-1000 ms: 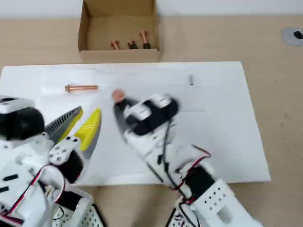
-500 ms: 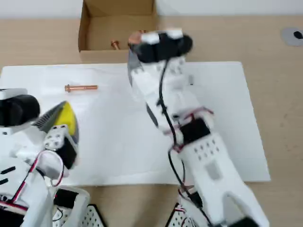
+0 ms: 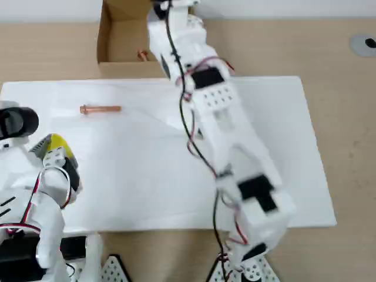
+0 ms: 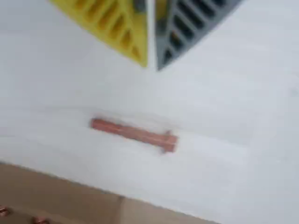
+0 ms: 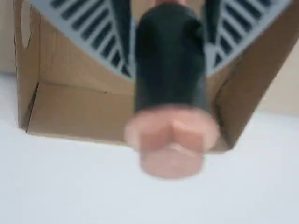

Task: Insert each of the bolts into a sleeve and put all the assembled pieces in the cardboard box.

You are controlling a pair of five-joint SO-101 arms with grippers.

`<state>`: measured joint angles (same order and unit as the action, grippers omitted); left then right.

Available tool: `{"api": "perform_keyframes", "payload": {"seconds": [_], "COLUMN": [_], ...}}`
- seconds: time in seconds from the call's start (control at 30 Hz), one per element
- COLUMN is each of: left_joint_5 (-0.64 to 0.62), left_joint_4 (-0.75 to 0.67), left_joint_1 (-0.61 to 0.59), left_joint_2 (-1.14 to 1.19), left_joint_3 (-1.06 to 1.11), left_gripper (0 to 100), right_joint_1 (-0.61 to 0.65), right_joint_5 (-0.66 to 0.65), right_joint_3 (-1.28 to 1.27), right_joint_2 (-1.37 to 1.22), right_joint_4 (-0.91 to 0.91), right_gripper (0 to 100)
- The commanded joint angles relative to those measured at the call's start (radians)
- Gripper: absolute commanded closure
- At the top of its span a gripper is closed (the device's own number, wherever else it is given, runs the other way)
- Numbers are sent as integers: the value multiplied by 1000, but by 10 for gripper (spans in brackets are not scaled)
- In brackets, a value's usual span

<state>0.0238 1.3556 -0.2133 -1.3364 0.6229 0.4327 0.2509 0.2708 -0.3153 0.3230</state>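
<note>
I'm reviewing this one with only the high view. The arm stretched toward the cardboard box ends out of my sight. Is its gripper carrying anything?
Observer: Yes. The right wrist view shows the right gripper shut on a black sleeve, with a copper bolt head sticking out of its end.
Operator: And the other arm's gripper, near the loose bolt?
Observer: In the left wrist view the left gripper is shut and empty. The bolt lies apart from it on the white sheet.
Operator: Is the held piece over the cardboard box opening?
Observer: I cannot tell. In the right wrist view the box's walls stand right behind the piece.
</note>
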Motion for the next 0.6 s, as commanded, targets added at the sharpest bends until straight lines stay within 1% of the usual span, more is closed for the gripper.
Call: {"api": "perform_keyframes", "payload": {"seconds": [0.0,0.17,0.3,0.43,0.57], "left_joint_5": [34,34,34,34,34], "left_joint_4": [-5,-5,-5,-5,-5], "left_joint_1": [-49,-75,-75,-75,-74], "left_joint_2": [5,5,5,5,5], "left_joint_3": [6,25,32,35,38], "left_gripper": [994,994,994,994,994], "right_joint_1": [-41,-73,-77,-77,-77], "right_joint_5": [5,5,3,2,-17], "right_joint_3": [314,599,796,932,989], "right_joint_2": [-191,-495,-690,-832,-920], "right_joint_4": [-21,-21,-21,-20,-20], "right_gripper": [989,989,988,986,986]}}
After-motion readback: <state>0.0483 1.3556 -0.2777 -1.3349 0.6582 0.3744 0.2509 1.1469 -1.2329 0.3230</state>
